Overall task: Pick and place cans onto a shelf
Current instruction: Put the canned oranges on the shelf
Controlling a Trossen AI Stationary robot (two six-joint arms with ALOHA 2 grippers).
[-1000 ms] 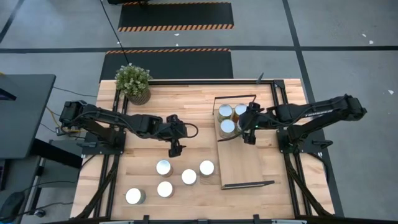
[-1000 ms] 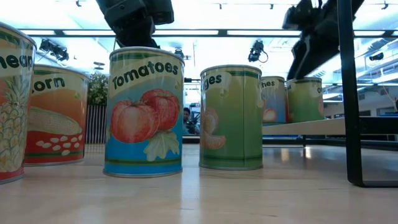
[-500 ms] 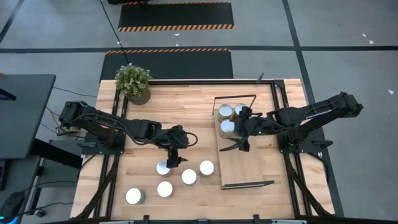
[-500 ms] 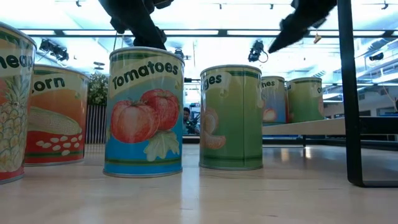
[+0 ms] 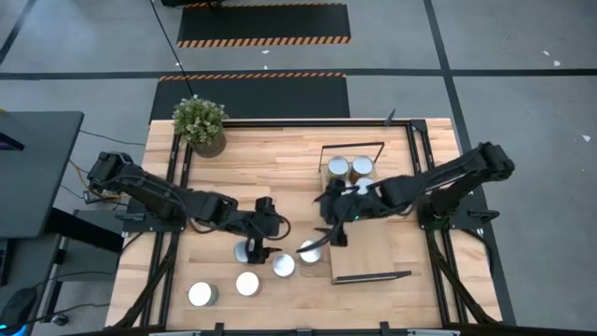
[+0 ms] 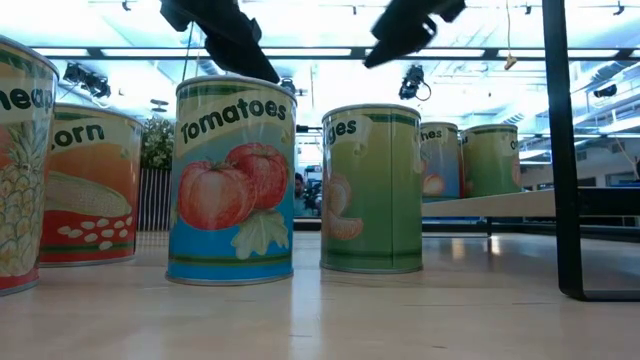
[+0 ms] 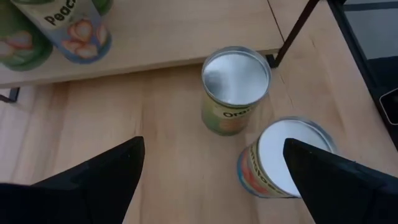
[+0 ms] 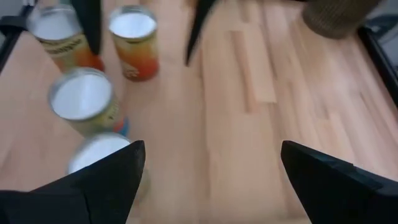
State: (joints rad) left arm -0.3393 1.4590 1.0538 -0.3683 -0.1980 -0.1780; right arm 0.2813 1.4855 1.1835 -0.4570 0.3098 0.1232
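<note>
Several cans stand loose on the table's near left: one [image 5: 245, 252] partly under my left gripper, one [image 5: 282, 265], one [image 5: 308, 250] by the shelf's corner, and two nearer ones [image 5: 247, 283], [image 5: 202, 294]. Four cans [image 5: 338, 168], [image 5: 362, 166] stand at the far end of the shelf [image 5: 368, 247]. My left gripper [image 5: 256, 243] is open and empty above the loose cans; in its wrist view [image 7: 212, 149] two cans [image 7: 235, 90], [image 7: 283, 158] lie ahead. My right gripper [image 5: 322, 245] is open and empty beside the shelf's left edge, facing the loose cans [image 8: 81, 99].
A potted plant [image 5: 200, 124] stands at the table's far left. The shelf's black wire frames [image 5: 373, 276] rise at its short ends. In the low view the tomatoes can [image 6: 235, 180] and the oranges can [image 6: 372, 188] stand under the grippers. Bare tabletop lies between the plant and the cans.
My left gripper has gone toward the table's near edge over the loose cans. My right gripper has left the cans on the shelf and swung toward the table's left and near edge, off the shelf toward the loose cans. No can has moved.
</note>
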